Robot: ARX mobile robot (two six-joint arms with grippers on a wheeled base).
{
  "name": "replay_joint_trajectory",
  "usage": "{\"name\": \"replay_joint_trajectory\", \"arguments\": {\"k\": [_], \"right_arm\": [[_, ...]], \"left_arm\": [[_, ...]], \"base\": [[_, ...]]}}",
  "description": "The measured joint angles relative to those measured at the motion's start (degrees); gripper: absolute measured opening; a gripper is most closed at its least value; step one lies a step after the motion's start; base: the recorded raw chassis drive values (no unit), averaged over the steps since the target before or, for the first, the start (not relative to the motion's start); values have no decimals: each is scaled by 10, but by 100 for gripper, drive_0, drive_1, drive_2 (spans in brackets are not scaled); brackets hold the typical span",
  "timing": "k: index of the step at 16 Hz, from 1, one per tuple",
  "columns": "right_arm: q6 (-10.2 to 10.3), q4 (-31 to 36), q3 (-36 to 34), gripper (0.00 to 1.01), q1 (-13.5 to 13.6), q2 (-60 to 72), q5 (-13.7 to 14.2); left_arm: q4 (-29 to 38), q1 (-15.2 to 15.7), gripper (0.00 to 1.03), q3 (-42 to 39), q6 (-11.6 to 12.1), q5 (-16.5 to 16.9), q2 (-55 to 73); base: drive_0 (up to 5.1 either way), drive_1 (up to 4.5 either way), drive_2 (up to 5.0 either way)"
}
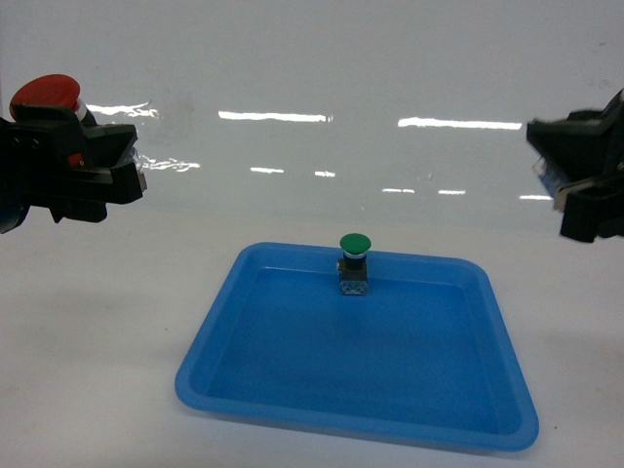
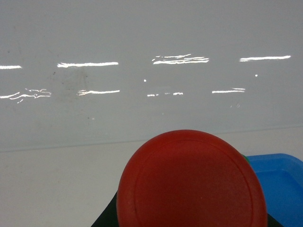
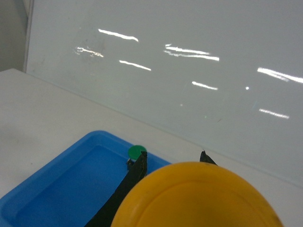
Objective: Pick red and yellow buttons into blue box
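Yellow button [image 3: 199,198] fills right wrist view, right hand [image 1: 585,185] cut off; left hand [image 1: 93,166] grips red button [image 1: 45,96].

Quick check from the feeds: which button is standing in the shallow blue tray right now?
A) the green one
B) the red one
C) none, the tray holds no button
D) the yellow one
A. The green button stands upright near the far wall of the blue tray, while the red button sits in the left gripper and the yellow button fills the right wrist view.
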Motion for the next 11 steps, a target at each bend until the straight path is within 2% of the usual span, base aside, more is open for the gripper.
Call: {"name": "replay_joint_trajectory", "arguments": {"k": [1, 2, 3, 4, 5, 8, 11], "right_arm": [[-25, 4, 0, 28, -19, -22, 3], [-36, 21, 2, 28, -39, -15, 1], [-55, 24, 26, 28, -91, 37, 10], [-63, 9, 34, 28, -119, 82, 17], [-63, 10, 30, 28, -118, 86, 18], [-60, 26, 31, 28, -89, 70, 14], [-55, 21, 31, 28, -82, 69, 13]], "left_arm": [[0, 0, 25, 0, 0, 0, 0], [0, 0, 25, 0, 0, 0, 0], [0, 0, 25, 0, 0, 0, 0], [0, 0, 25, 0, 0, 0, 0], [0, 0, 25, 0, 0, 0, 0], [1, -1, 25, 0, 0, 2, 0], [0, 1, 25, 0, 0, 0, 0]], "base": [[0, 0, 0], [0, 0, 0], [0, 0, 0], [0, 0, 0], [0, 0, 0], [0, 0, 0], [0, 0, 0]]}}
